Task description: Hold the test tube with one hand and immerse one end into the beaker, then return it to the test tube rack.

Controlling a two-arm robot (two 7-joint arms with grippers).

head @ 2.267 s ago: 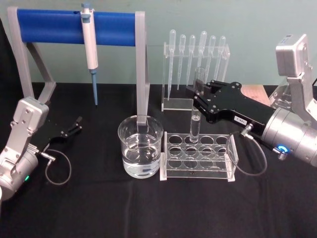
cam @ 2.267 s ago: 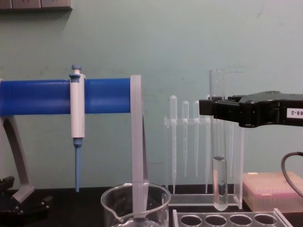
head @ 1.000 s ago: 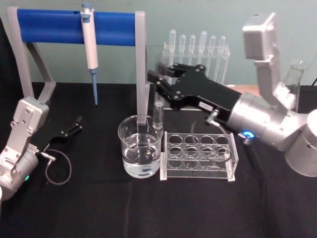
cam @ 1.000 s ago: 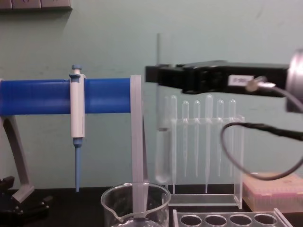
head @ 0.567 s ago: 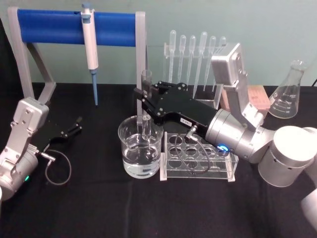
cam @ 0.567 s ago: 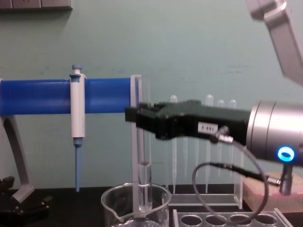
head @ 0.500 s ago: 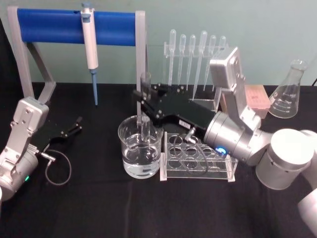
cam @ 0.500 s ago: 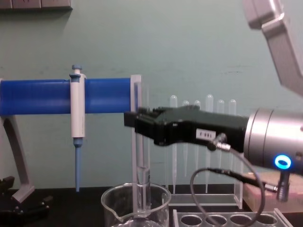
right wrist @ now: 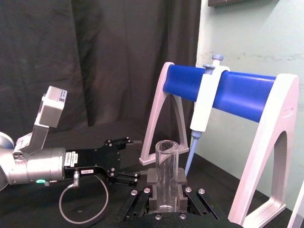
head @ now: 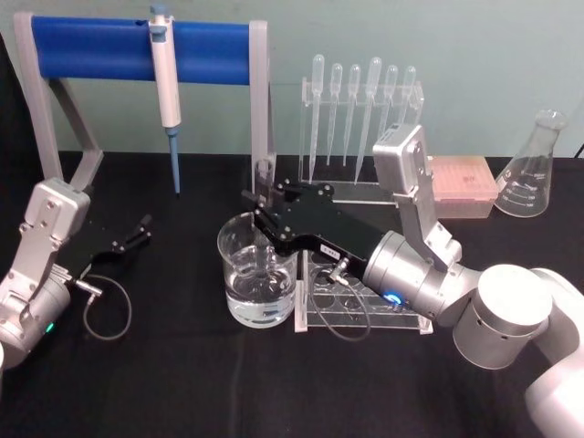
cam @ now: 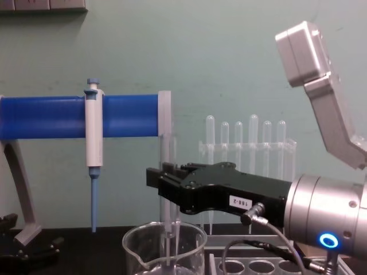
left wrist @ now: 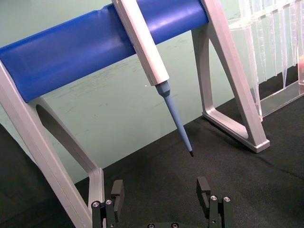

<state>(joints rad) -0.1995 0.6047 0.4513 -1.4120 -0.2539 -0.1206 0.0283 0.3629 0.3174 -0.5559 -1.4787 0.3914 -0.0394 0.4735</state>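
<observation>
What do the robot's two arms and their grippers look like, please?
The right gripper is a flat black body with a small white label, on a silver cylindrical wrist with a blue ring light and a looping grey cable. The left gripper is black too, on a silver wrist with a green light and its own cable loop.

test tube (right wrist: pixel 166 167) in beaker (head: pixel 233 274) | rack (head: pixel 315 310) right of beaker — pipettes (head: pixel 365 91) behind

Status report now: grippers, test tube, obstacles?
Right gripper shut on test tube, lower end inside beaker. Left gripper open, idle at left. Grey stand post close behind tube.
</observation>
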